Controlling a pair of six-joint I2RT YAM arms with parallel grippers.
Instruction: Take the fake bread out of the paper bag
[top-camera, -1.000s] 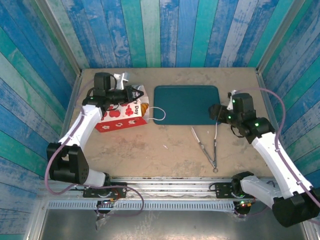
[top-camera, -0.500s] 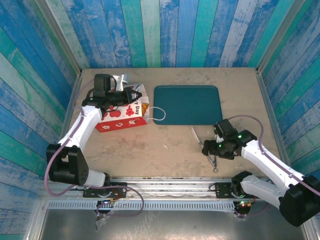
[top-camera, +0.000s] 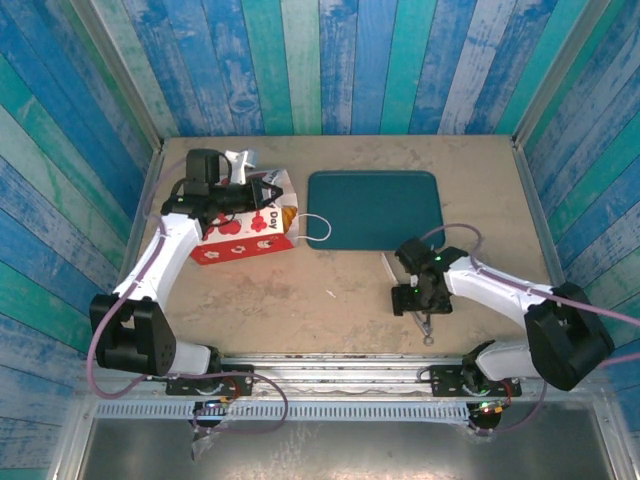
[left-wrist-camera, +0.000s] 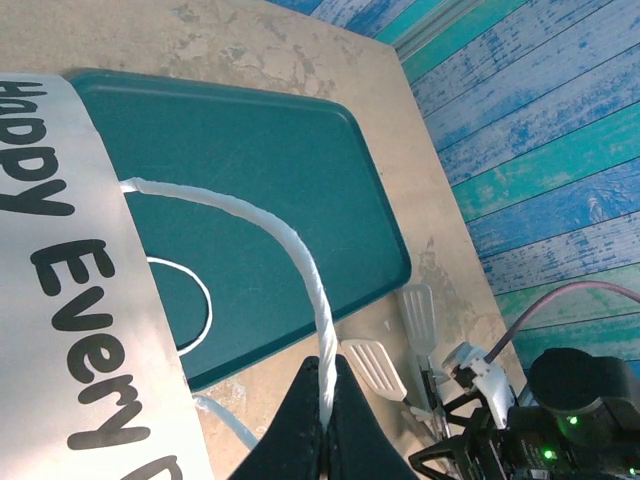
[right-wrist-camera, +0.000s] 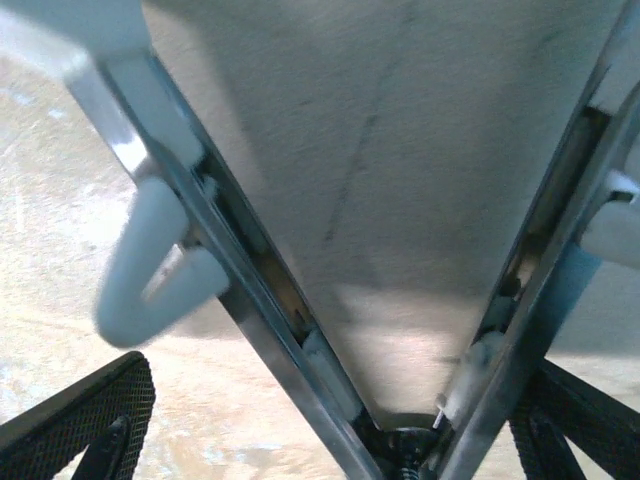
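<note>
Red-and-white paper bag (top-camera: 243, 234), black lettering (left-wrist-camera: 62, 264), cord handle (left-wrist-camera: 318, 300)

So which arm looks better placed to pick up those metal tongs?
The right, most likely. The right tool is open directly over the tongs, a finger on either side, while the left tool is shut on the cord handle of the paper bag.

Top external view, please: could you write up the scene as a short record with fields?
left gripper: shut on the cord handle of the paper bag
paper bag: lying on its side, left of the tray
right gripper: open, low over the tongs, one finger on either side of them
tray: teal, farther back on the table than the tongs
</note>
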